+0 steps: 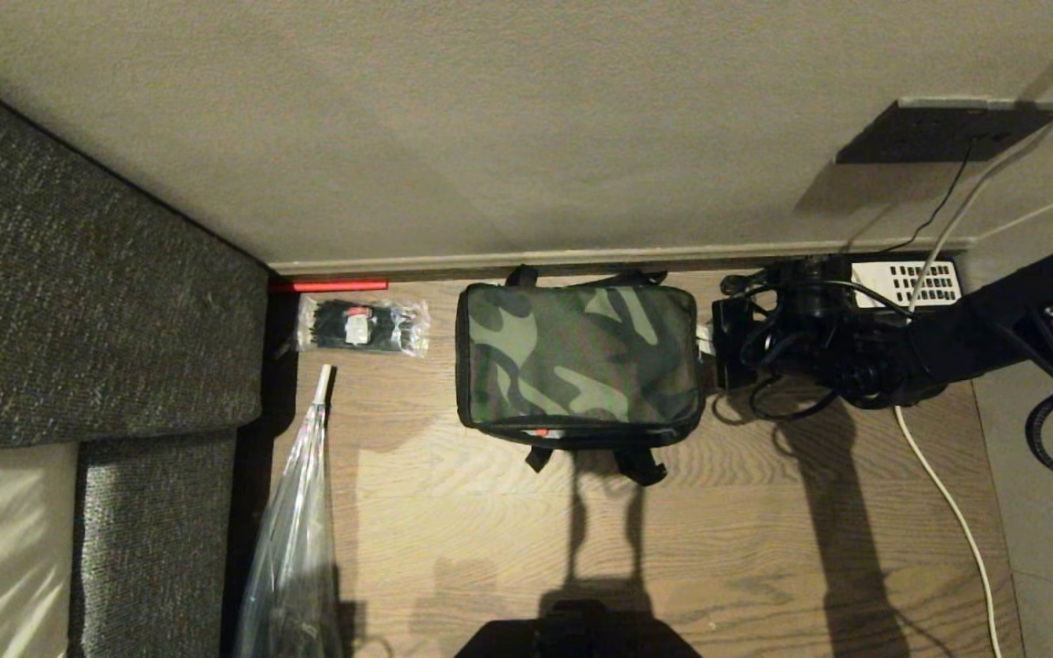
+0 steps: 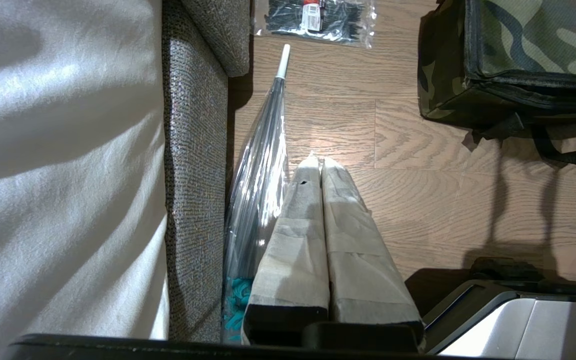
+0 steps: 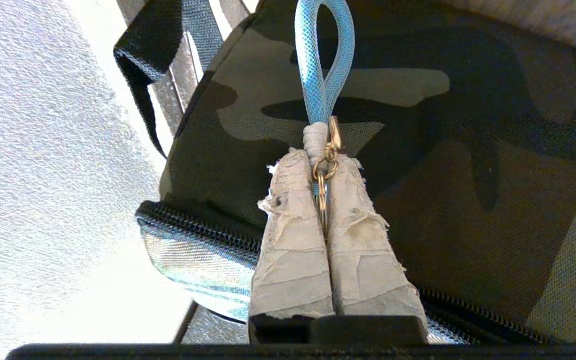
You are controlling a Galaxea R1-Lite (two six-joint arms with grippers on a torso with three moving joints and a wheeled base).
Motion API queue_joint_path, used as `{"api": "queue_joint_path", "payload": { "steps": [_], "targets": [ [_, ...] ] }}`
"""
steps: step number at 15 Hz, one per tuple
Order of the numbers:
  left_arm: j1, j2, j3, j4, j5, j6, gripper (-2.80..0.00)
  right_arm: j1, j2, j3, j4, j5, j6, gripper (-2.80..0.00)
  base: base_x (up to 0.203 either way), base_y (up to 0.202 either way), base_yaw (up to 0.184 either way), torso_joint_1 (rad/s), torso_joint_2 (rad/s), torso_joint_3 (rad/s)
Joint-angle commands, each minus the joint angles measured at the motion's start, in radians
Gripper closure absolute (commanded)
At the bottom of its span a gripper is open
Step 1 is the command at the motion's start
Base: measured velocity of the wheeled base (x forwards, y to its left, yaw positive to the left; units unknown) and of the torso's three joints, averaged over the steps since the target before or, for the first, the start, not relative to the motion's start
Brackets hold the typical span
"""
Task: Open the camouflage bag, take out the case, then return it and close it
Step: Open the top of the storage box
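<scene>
Floorboards [image 1: 508, 548]; bag [image 1: 579, 364] partly unzipped, contents hidden.

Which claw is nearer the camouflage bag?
Right. The right claw is at the green-black camouflage fabric bag, shut on its blue zipper loop. The left claw hangs apart over wooden floor.

We see the camouflage bag [image 1: 579, 355] in green-black blotches with black trim, a pale blue mesh loop [image 3: 324, 60] (on a gold ring) at its zip, and brown wood-grain floor [image 1: 746, 548] at six o'clock.
</scene>
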Motion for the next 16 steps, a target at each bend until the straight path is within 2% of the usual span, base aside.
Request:
{"api": "queue_joint_path", "payload": {
  "steps": [1,8,12,16],
  "targets": [
    [0.000,-0.002,0.003,0.000,0.000,-0.001,0.00,-0.002,-0.003,-0.002,-0.020,-0.003,-0.045,0.00,0.000,0.000,0.000,0.000,0.00,0.000],
    [0.000,-0.002,0.003,0.000,0.000,-0.001,0.00,-0.013,-0.005,-0.003,-0.083,-0.003,-0.070,0.00,0.000,0.000,0.000,0.000,0.00,0.000],
    [0.000,-0.002,0.003,0.000,0.000,-0.001,0.00,-0.018,-0.002,-0.005,-0.145,-0.003,-0.129,0.00,0.000,0.000,0.000,0.000,0.00,0.000],
    [0.000,-0.002,0.003,0.000,0.000,-0.001,0.00,-0.018,-0.001,-0.005,-0.152,-0.003,-0.130,0.00,0.000,0.000,0.000,0.000,0.00,0.000]
  ]
}}
